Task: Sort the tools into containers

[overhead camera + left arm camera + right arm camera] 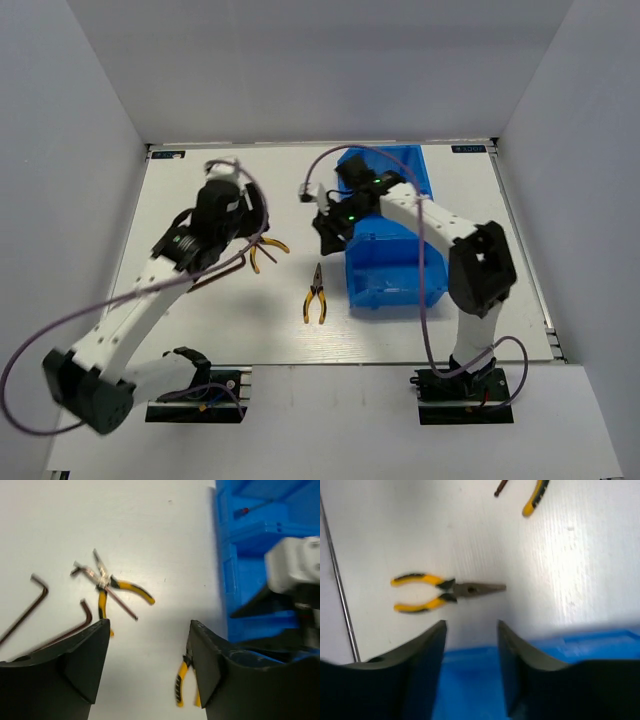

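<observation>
White counter (200, 340), walled on three sides. The blue bin (385, 280) stands right of centre. One pair of pliers (315, 295) lies just left of the bin. A second pair (265, 250) lies further left, beside one hex key (30, 605) and another hex key (75, 627). Left jaws: apart, empty, above the counter near the hex keys. Right jaws: apart, empty, over the bin's left rim.

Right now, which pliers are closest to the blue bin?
The lone pliers just left of the bin, by its near compartment. The other pair lies farther left, well away from it.
</observation>
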You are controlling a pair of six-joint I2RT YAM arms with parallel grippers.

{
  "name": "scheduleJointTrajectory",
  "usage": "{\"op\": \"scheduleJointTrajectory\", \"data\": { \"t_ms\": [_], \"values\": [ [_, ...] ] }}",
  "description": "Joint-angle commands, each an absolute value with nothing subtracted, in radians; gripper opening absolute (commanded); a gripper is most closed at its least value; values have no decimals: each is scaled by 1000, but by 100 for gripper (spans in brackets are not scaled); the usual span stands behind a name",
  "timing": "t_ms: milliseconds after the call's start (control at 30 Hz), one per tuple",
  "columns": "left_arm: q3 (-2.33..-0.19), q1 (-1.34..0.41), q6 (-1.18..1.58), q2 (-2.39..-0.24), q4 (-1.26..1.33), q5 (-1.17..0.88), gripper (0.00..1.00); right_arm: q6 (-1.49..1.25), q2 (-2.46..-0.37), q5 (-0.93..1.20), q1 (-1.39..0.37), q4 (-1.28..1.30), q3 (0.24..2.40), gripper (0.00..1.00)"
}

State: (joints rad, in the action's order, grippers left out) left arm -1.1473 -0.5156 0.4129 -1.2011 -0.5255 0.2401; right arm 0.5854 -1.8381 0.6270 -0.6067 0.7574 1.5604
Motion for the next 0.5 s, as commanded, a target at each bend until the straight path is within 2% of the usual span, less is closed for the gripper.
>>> {"op": "scheduleJointTrajectory", "data": {
  "t_ms": [0, 133, 167, 367, 467],
  "values": [
    [-1057, -514, 628, -1030, -776, 413, 77, 451, -1926, 482, -709, 690, 1669, 56],
    [-970, -514, 765, -852, -925, 413, 79, 330, -2051, 422, -770, 640, 1759, 58],
    [-956, -514, 781, -819, -942, 413, 79, 246, -2086, 376, -791, 568, 1766, 67],
    [-934, -514, 784, -695, -1034, 394, 79, 164, -2224, 258, -839, 401, 1850, 67],
    [-957, -514, 775, -684, -1060, 382, 80, 160, -2276, 192, -848, 334, 1884, 63]
  ]
}}
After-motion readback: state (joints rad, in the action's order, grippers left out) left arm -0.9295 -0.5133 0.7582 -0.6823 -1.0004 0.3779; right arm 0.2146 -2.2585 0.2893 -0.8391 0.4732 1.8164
